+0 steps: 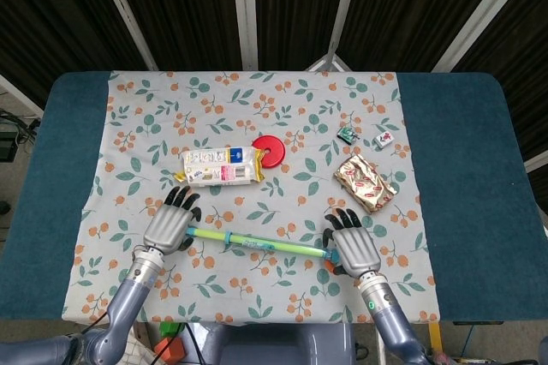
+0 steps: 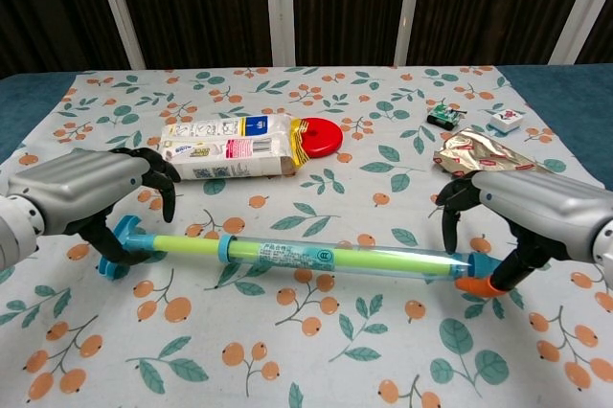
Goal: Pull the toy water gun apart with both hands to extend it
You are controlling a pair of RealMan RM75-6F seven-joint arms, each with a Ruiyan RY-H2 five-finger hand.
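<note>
**newbie:** Gun position?

**me:** toy water gun (image 2: pixel 287 257) lies flat on the tablecloth (image 1: pixel 300 125), below the snack packet (image 1: pixel 221 165). My left hand (image 2: pixel 91 192) arches over its handle end, my right hand (image 2: pixel 522 212) over the orange nozzle, one per end for pulling. Fingers curled; whether either actually grips, can't tell.

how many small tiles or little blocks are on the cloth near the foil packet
2: a green block and a white tile, side by side just beyond the foil packet, on the far right of the cloth. None seem hidden.
</note>
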